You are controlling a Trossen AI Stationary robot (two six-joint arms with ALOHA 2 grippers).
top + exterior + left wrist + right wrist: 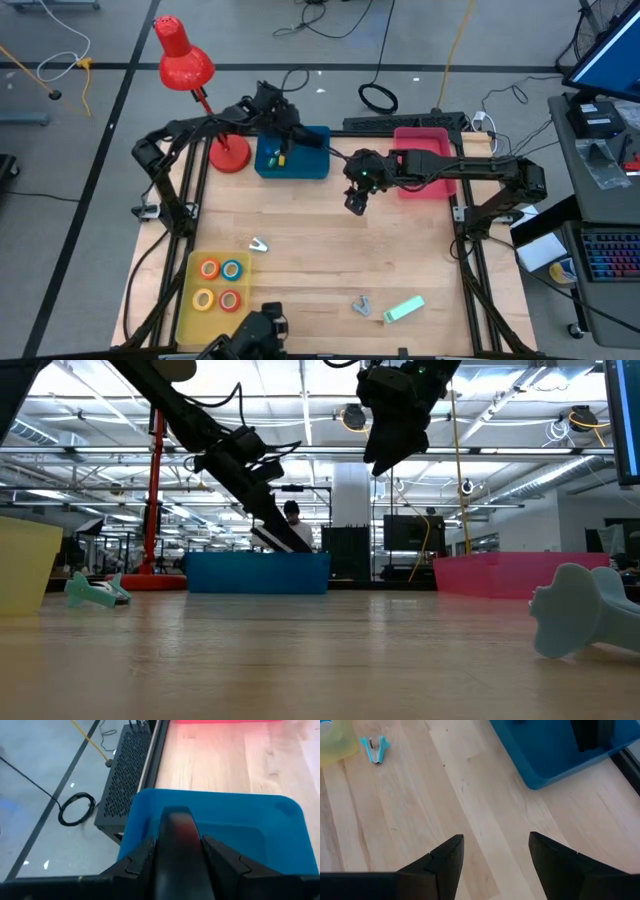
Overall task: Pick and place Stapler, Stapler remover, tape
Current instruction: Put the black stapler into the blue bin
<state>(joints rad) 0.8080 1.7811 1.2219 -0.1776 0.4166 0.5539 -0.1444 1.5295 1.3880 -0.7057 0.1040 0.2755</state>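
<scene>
We see a dark stapler (177,827) clamped in the left claw (177,844), held tilted over the blue bin (310,165) at the far side of the surface (330,250), left of centre. In the low view its lower end dips behind the bin's near wall; we cannot tell whether it touches the bin floor.

To the right, the right claw (496,839) hangs above bare wood just in front of the gap between the blue bin and the pink bin (425,140), its fingers spread apart with nothing between them.

Nearer to us, a small teal stapler remover (258,244) lies on the wood, just beyond the yellow tray (190,320) in the near left corner. The tray holds the four tape rolls in a square: orange roll (209,268) and blue roll (232,268) on the far side, yellow roll (205,298) and red roll (230,299) on the near side.

Near the front edge, right of centre, a mint-green stapler (404,310) lies beside a small grey piece (362,305) that we cannot identify. A red desk lamp (185,60) stands at the far left, just beside the blue bin.
</scene>
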